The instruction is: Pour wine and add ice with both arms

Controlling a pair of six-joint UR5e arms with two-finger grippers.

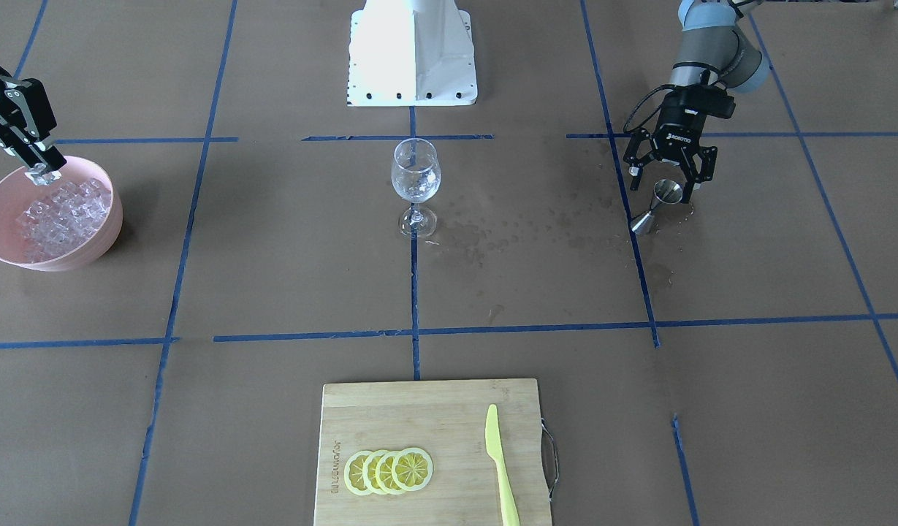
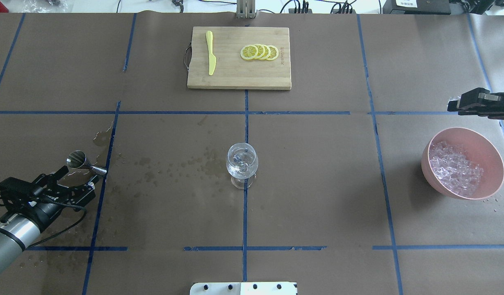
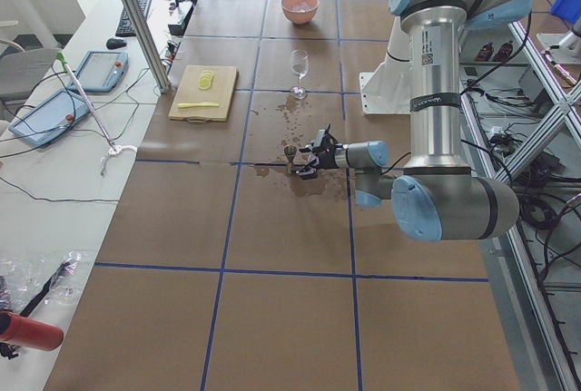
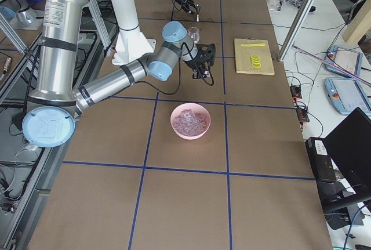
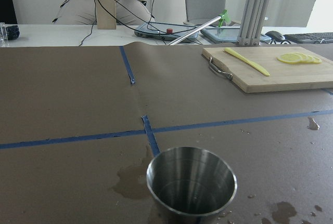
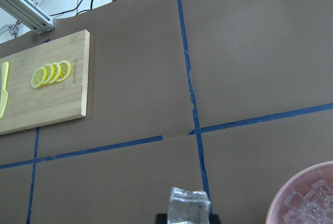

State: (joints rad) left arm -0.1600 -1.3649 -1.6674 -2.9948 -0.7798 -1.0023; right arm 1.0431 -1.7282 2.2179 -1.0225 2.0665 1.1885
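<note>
Brown paper (image 2: 317, 184) covers the table, ruled into squares by blue tape (image 2: 245, 225) and darkened by wet spots (image 1: 492, 226) right of centre in the front-facing view. There the wine glass (image 1: 415, 186) stands mid-frame below the white pedestal (image 1: 412, 58). The cutting board (image 1: 419, 431) lies at the bottom edge with lemon slices (image 1: 389, 471) and a yellow knife (image 1: 500, 467). At upper right the left gripper (image 1: 664, 179) has its fingers spread wide just behind the steel jigger (image 1: 655, 208), not touching it. At the left edge the pink bowl (image 1: 105, 234) holds the heaped ice (image 1: 58, 219), and the right gripper (image 1: 45, 169) hovers over its rim. Only the right wrist view shows the pinch plainly: one ice cube (image 6: 190, 211) is clamped at bottom centre. The left wrist view alone shows a person (image 5: 104, 0) and a grey chair (image 5: 205, 5) past the table.
</note>
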